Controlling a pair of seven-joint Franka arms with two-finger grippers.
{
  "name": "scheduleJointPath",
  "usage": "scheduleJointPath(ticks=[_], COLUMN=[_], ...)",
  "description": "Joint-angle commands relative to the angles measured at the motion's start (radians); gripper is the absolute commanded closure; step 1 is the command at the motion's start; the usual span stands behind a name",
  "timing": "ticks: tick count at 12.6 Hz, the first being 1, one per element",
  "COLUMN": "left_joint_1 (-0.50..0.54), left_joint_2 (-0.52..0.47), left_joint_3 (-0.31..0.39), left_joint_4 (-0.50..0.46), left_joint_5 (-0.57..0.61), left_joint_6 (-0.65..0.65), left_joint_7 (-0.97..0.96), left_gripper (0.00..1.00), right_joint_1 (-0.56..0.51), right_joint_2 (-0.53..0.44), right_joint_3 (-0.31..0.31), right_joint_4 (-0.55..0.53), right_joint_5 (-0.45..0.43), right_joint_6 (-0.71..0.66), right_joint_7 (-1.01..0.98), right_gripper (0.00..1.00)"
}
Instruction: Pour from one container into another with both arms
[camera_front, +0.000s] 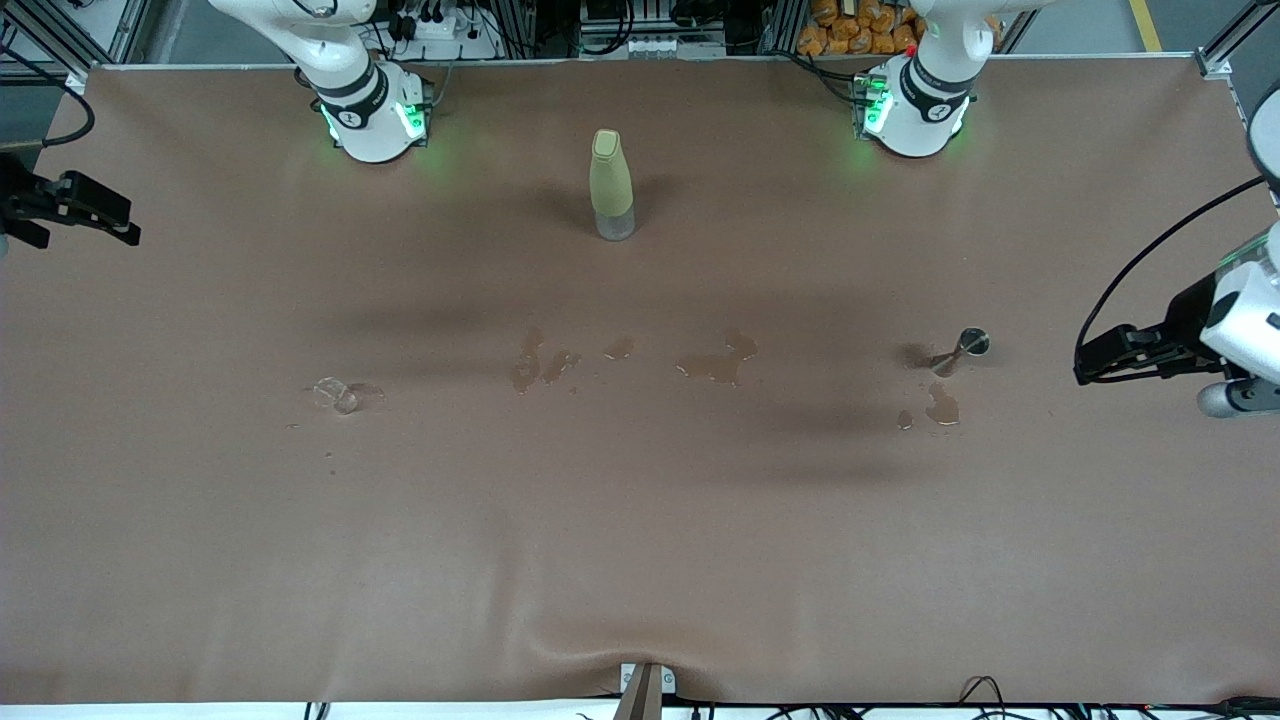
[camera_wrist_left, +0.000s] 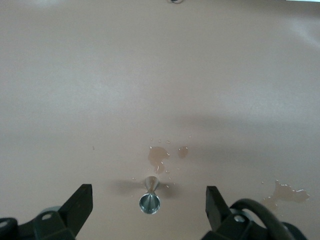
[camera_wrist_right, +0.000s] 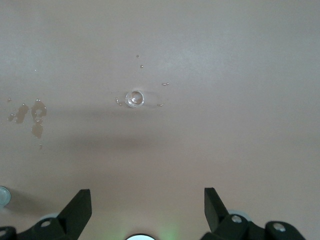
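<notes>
The metal jigger (camera_front: 968, 347) stands near the left arm's end of the table, the clear glass (camera_front: 335, 394) toward the right arm's end. The left arm is moving; the right arm waits. Left gripper (camera_wrist_left: 149, 210) and right gripper (camera_wrist_right: 147, 210) have fingers apart, holding nothing. Grip each container squarely when pouring; spilled puddles (camera_front: 722, 362) suggest slippery footing.

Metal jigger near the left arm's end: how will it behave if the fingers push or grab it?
The metal jigger has a narrow waist and small foot, so a sideways push would probably tip it, and on its side it may roll. Its shiny surface, with spilled puddles beside it, suggests a slippery grip. It looks rigid. The left gripper is open.
</notes>
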Motion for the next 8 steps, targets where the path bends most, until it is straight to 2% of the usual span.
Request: scheduleJointPath(ticks=[1, 8], left_joint_1=[0.03, 0.03], left_joint_2=[-0.04, -0.039], left_joint_3=[0.003, 0.003], left_joint_4=[-0.041, -0.04], left_joint_5=[-0.026, -0.022], left_joint_6=[0.021, 0.017], left_joint_7=[0.027, 0.027], left_gripper=[0.0, 0.0], right_joint_1=[0.018, 0.02], right_joint_2=[0.0, 0.0], right_joint_3=[-0.022, -0.02], right_joint_4=[0.0, 0.002], right_joint_5=[-0.004, -0.006], right_joint_6=[0.002, -0.004], right_joint_7=[0.017, 0.019], right_gripper=[0.0, 0.0])
